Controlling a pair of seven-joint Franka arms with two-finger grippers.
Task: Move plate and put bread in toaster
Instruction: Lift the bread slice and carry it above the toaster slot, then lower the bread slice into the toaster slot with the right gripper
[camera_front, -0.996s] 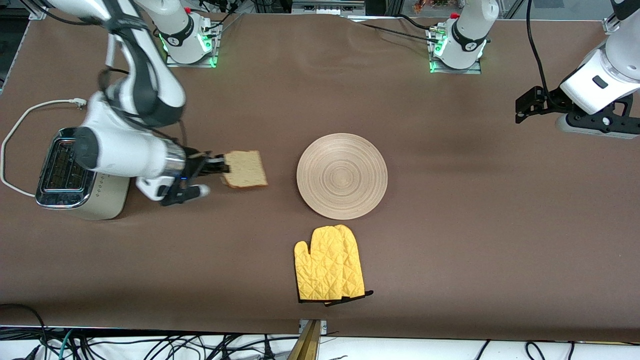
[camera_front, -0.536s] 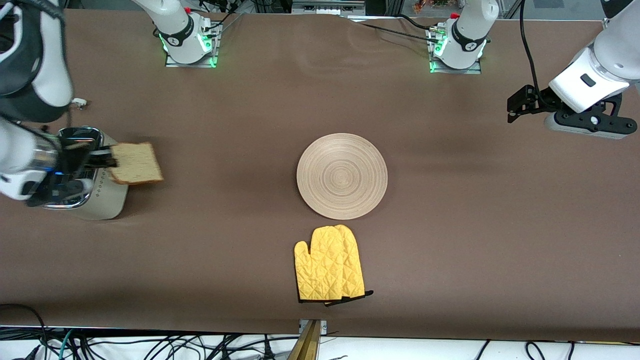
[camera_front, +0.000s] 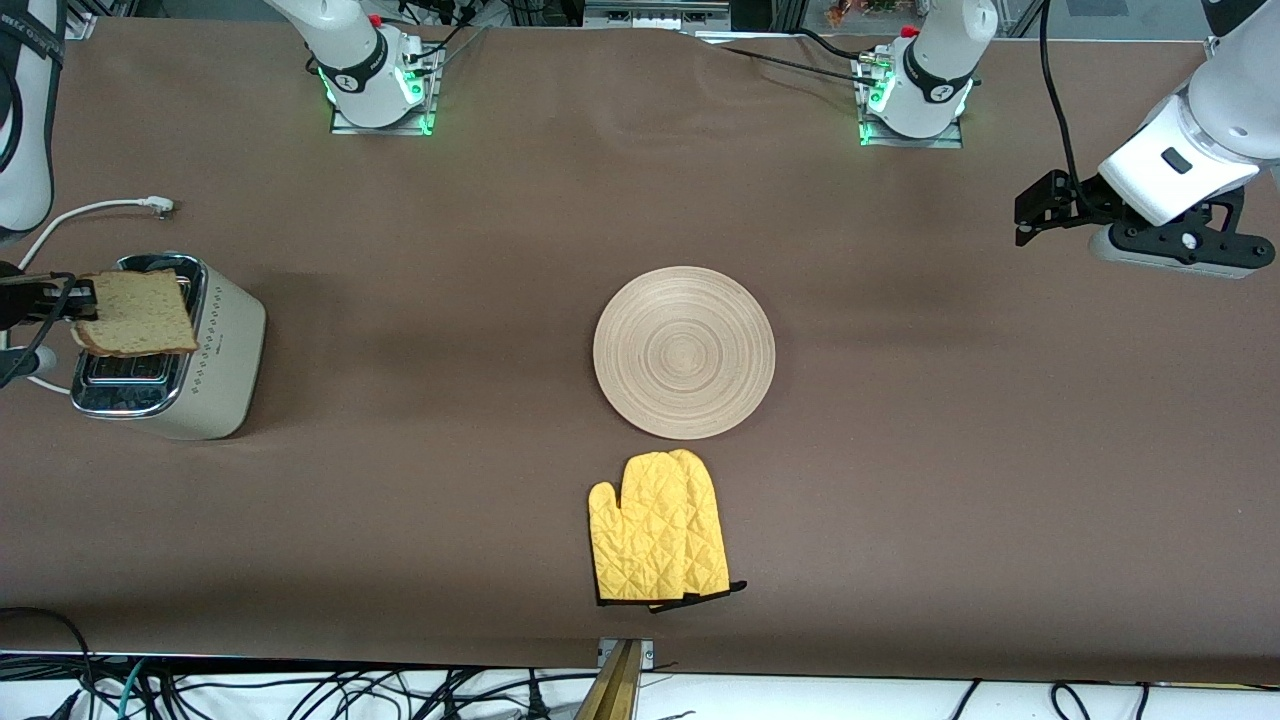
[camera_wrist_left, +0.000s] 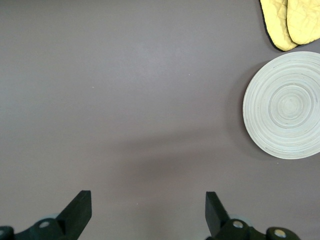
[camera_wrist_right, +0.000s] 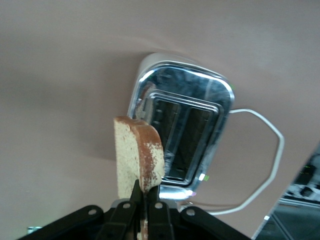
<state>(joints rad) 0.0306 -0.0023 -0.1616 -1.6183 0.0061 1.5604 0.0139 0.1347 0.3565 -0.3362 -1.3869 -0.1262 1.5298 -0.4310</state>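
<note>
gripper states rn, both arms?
Left gripper: open, holding nothing, over bare table at the left arm's end.
Right gripper: shut on the square brown-crusted speckled bread slice, over the cream-beige chrome-topped toaster.

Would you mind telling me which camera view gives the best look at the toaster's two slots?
The right wrist view: it looks down onto the toaster, so both slots show open and empty past the bread in the right gripper. In the front view the bread covers part of the chrome top. The left wrist view does not show the toaster.
</note>
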